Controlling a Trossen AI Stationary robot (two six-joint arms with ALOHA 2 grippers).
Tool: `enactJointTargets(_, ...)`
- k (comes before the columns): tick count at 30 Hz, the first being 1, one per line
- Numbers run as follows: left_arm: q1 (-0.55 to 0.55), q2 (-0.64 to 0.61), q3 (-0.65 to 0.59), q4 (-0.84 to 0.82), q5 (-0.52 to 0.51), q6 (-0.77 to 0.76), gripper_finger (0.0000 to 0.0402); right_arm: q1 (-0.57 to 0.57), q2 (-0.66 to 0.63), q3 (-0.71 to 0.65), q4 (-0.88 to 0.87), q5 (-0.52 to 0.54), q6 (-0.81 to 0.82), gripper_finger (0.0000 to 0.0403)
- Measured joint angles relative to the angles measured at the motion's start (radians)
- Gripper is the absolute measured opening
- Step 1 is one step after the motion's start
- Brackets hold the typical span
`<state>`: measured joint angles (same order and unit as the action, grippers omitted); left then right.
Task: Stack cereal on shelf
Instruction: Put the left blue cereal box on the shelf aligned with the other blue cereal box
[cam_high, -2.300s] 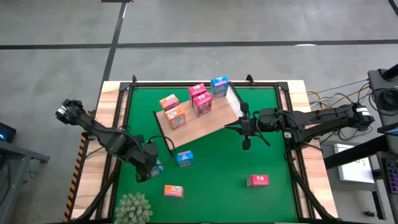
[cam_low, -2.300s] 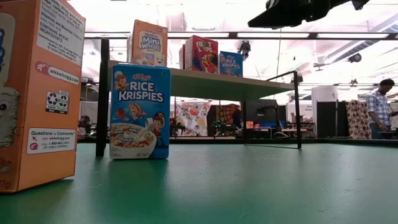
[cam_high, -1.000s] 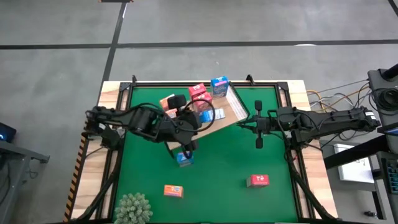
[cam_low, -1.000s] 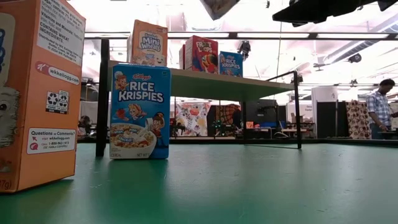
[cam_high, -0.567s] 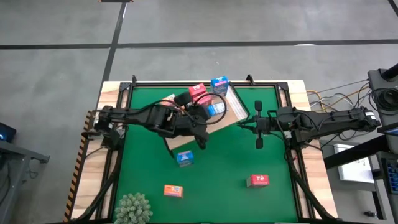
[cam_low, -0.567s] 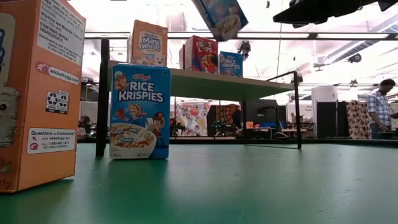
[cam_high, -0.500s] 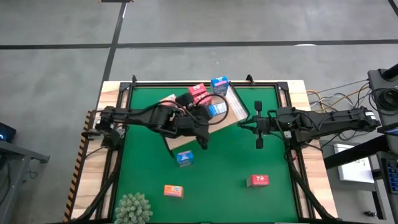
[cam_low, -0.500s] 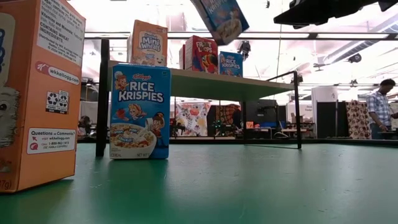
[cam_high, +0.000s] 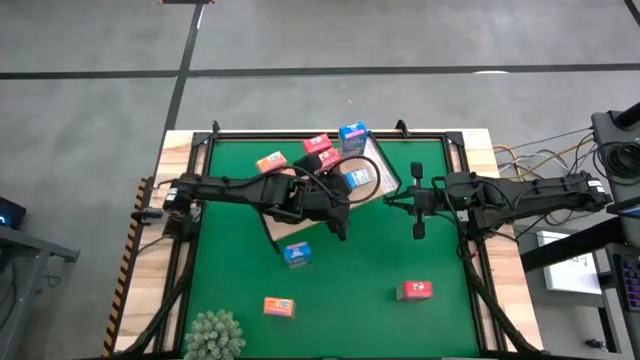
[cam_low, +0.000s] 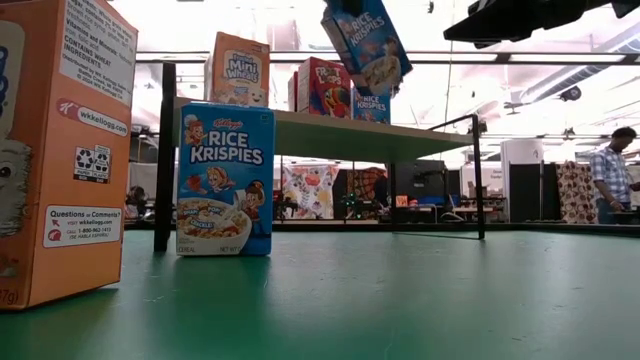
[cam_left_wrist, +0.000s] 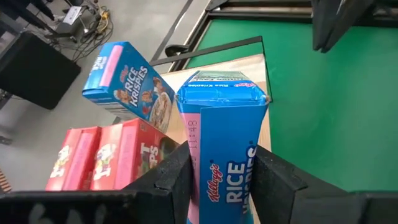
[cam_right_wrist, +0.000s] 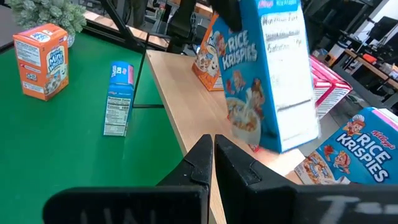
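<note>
Left gripper (cam_left_wrist: 217, 177) clamps blue Rice Krispies box (cam_low: 366, 42) above shelf (cam_low: 380, 133), long axis near upright, top tilted. Right gripper (cam_right_wrist: 213, 163) waits beside shelf's edge, fingers pressed together, empty. Boxes on shelf: two orange, two pink-red, one blue. Off shelf on mat (cam_high: 370, 260): one blue, one orange, one pink-red. Low view alone shows held box clear of board.

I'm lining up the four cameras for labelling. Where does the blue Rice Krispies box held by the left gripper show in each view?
High view: the held blue box, centre, over the shelf's right end.
Low view: top centre, tilted, above the shelf.
Left wrist view: centre, clamped in the left gripper.
Right wrist view: top centre.
Shared landmark: the shelf.
</note>
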<state>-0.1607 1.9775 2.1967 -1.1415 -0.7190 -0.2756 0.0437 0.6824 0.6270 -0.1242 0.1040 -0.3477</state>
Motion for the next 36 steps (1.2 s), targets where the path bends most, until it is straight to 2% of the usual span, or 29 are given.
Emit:
enactJointTargets(13, 0.009, 0.017, 0.000, 0.015, -0.002, 0.004, 0.0174, 0.000, 0.000, 0.000, -0.004, 0.000, 0.008, 0.0009)
enactJointTargets(30, 0.016, 0.006, 0.001, 0.049, -0.016, 0.104, 0.0176, 0.000, 0.000, 0.000, -0.009, 0.001, 0.007, 0.0009)
enactJointTargets(36, -0.031, 0.001, 0.102, -0.034, -0.015, 0.189, 0.0175, 0.000, 0.000, 0.000, -0.011, 0.001, 0.004, 0.0009)
